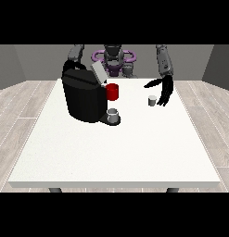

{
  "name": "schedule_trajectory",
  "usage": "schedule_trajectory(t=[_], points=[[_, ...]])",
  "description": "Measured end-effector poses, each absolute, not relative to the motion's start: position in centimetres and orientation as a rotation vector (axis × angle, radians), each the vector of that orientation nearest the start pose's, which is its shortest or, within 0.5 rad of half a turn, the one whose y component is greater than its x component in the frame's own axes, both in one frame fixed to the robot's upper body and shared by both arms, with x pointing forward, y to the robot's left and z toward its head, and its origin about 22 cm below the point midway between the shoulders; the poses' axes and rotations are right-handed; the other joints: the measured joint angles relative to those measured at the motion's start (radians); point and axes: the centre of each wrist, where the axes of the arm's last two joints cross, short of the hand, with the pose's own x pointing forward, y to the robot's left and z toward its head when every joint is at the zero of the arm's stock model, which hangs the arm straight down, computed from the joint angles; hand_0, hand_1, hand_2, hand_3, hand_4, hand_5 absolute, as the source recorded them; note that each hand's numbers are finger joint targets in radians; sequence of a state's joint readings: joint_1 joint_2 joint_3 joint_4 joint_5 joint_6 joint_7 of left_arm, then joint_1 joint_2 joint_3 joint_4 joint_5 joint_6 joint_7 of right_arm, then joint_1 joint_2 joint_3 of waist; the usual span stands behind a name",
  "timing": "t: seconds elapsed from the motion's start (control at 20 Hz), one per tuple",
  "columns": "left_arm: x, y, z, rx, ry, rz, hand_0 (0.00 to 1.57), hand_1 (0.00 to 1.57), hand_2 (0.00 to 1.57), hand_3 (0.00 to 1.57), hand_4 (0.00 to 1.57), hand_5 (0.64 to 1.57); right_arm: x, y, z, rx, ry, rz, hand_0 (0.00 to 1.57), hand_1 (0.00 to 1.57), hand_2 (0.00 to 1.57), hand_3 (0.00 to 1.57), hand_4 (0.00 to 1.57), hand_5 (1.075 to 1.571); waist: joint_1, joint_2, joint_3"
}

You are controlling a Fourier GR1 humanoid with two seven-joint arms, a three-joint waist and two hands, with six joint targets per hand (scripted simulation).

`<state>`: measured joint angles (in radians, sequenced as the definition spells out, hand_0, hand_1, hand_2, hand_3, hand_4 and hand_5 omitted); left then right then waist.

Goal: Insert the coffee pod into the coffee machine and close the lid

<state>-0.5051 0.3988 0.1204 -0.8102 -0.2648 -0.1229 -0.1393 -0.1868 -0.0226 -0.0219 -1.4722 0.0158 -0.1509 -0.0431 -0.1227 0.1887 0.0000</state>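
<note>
Coffee pod (152, 100) sits upright on the white bench (116, 152), well apart from the coffee machine (85, 97), off to the machine's side toward the view's right. The hand at the view's right (164, 90) hangs just beside the pod, on the pod's far side from the machine; fingers straight and pointing down, thumb stuck out above the pod toward the machine. Hand spread, holding nothing; contact with the pod can't be told. Machine lid (98, 72) is up, tilted open at the machine's top. Red part (112, 91) on the machine's front, grey cup (113, 114) below it on the drip base. The other hand is hidden behind the machine.
</note>
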Motion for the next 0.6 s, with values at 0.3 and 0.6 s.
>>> schedule_trajectory(t=[0.3,0.6], points=[[35.1,36.6,0.8,0.478,-1.326,-0.564,0.60,0.60,0.72,0.47,0.00,1.571,28.7,-21.9,2.6,-0.112,-1.687,-0.021,0.00,0.00,0.00,0.00,0.39,1.571,-0.021,0.017,-0.0002],[35.2,36.5,0.1,0.561,-1.316,-0.656,0.67,0.67,0.81,0.55,0.00,1.571,28.5,-21.0,2.2,-0.107,-1.688,-0.017,0.00,0.00,0.00,0.00,0.47,1.571,-0.033,0.030,-0.0004]])
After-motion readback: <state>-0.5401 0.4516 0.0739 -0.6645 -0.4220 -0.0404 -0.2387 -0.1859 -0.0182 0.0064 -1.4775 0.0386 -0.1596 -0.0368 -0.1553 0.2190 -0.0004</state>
